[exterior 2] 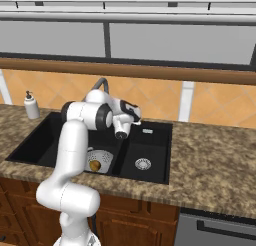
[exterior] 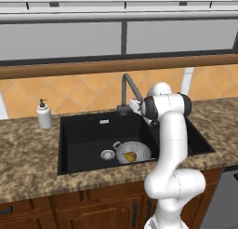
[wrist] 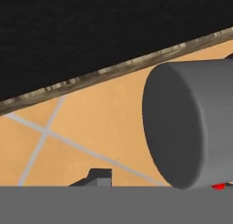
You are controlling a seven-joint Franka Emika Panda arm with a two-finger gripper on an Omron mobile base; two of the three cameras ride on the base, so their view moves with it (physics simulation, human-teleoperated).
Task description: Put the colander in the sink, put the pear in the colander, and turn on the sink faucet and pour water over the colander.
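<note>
Granite desk (exterior: 28, 153), black sink (exterior: 83, 130): pear (exterior: 130, 156) sits in colander (exterior: 133, 152).
I see pincer (exterior: 138, 105) at faucet (exterior: 126, 90) base; its spread I cannot tell.

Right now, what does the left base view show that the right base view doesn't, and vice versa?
Left base view: the wide basin's drain, right beside the colander.
Right base view: the narrower basin's drain, clear of the arm.
Both: the pear lying in the colander inside the sink, the sink faucet behind it, and the soap dispenser on the counter.
</note>
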